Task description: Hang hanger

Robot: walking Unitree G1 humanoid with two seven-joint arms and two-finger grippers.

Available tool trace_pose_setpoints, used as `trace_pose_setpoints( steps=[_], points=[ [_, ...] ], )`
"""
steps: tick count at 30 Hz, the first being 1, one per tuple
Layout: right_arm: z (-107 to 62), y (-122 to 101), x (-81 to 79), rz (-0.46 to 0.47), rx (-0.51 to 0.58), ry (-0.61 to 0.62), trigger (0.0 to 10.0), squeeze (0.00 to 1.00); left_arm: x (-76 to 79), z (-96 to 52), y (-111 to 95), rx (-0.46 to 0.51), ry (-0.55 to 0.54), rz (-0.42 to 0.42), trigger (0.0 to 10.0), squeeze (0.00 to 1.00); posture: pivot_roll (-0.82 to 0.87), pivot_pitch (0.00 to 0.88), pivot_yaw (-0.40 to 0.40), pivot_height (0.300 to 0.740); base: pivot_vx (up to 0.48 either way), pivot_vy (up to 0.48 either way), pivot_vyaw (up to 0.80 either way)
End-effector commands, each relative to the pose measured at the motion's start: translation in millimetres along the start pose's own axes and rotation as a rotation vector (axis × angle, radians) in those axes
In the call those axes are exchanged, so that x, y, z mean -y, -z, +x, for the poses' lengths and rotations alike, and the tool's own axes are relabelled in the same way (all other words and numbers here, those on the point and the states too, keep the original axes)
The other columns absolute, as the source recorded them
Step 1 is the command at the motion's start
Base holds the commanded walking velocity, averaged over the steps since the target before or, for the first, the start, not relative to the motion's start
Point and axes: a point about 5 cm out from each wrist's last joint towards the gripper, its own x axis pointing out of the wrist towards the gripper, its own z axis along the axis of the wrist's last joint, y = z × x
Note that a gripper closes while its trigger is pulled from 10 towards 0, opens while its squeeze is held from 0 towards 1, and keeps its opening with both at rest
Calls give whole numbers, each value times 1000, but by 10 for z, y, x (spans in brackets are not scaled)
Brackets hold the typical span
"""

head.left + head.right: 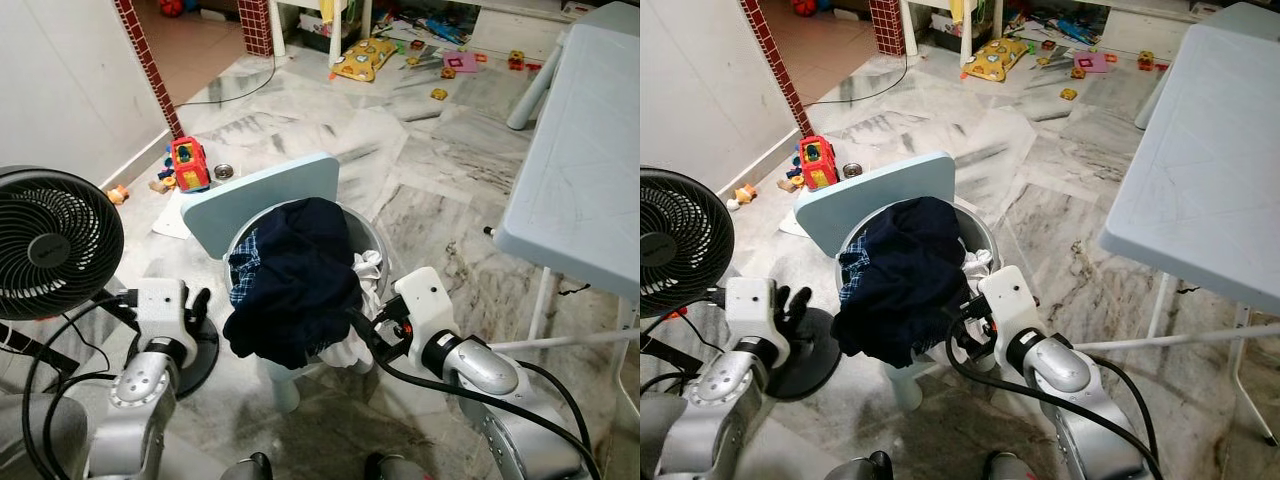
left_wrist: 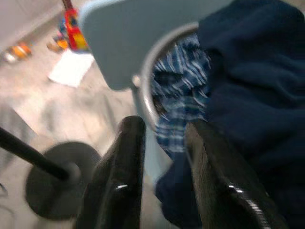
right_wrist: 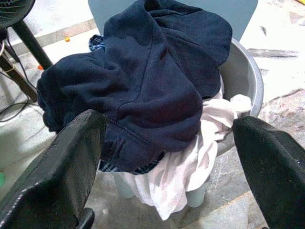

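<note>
Right gripper (image 3: 167, 162) spread wide beside the basin (image 1: 368, 240) rim, facing the navy garment (image 1: 295, 280). Left gripper (image 2: 164, 176) fingers parted, grasping nothing.

We assess this as a lived-in home. A grey laundry basin (image 1: 368, 240) heaped with clothes (image 1: 295, 280) sits on a plastic chair on a marble-tiled floor (image 1: 440, 180). Beside the basin stands a pedestal fan (image 1: 50, 245); beyond it children's toys (image 1: 187, 163) lie scattered; near it, a plastic table (image 1: 585, 160).
</note>
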Motion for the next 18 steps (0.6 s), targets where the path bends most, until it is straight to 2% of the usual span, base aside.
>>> trace_pose_setpoints(
  steps=[1, 3, 10, 14, 18],
  points=[
    [9, -2, -46, -16, 0, -18, 10000, 0, 56, -17, 33, -51, 42, -51, 10000, 1000, -120, 167, 53, 740, 0, 0, 0],
    [5, -1, -43, -16, 1, -14, 10000, 0, 109, -12, 61, -84, 50, -101, 10000, 1000, -127, 169, 58, 740, 0, 0, 0],
    [-16, -1, -19, -13, 3, 5, 10000, 0, 165, 47, 62, -129, 81, -115, 10000, 1000, -136, 174, 66, 740, 0, 0, 0],
    [-23, -1, -26, -12, 3, 7, 10000, 0, 114, 82, 132, -193, 54, -131, 10000, 1000, -142, 177, 67, 740, 0, 0, 0],
    [-24, -5, -24, -12, 4, 9, 10000, 0, 65, 116, 161, -212, 41, -137, 10000, 1000, -141, 178, 65, 740, 0, 0, 0]
  ],
)
